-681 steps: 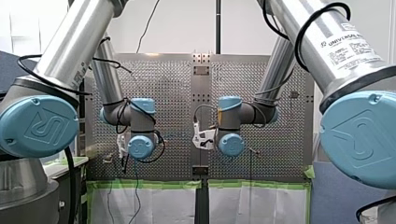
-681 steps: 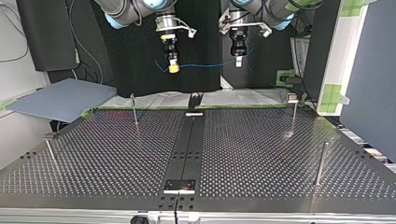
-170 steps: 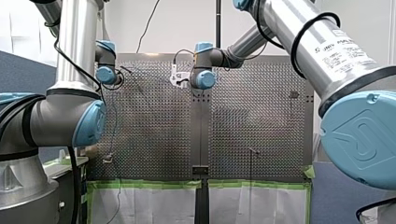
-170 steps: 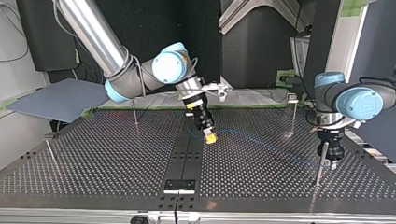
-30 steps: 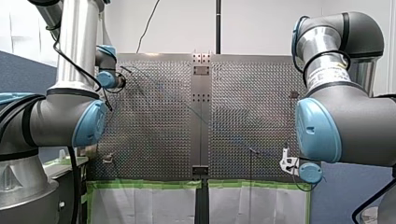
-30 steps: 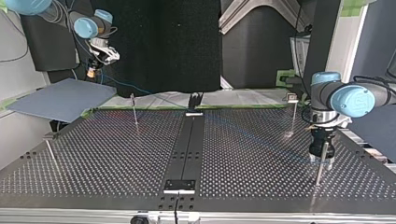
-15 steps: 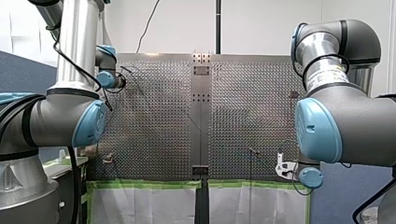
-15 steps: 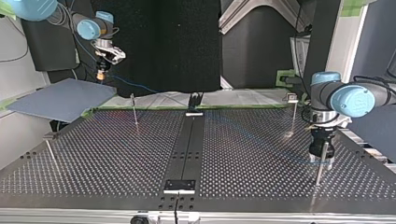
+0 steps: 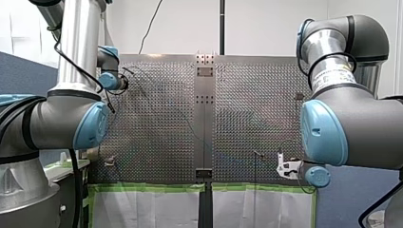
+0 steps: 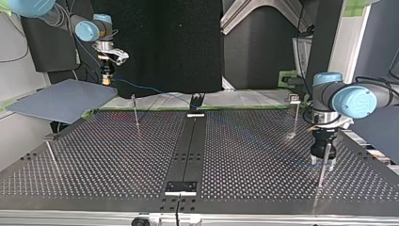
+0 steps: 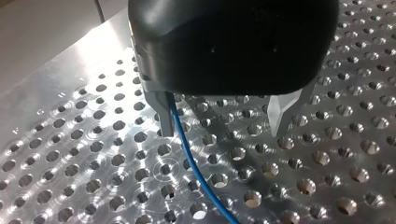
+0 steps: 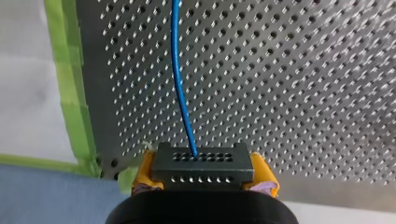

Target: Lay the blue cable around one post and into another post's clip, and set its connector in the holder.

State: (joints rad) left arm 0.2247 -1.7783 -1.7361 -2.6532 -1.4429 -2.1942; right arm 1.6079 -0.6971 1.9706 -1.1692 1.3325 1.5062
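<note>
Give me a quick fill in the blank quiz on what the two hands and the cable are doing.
My right hand grips the black ___.
The cable leaving it is ___.
My left hand is ___, not shut on the cable.
Answers: connector, blue, open.

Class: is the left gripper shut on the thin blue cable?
No: my left gripper is open, the thin blue cable beside one finger.
</note>
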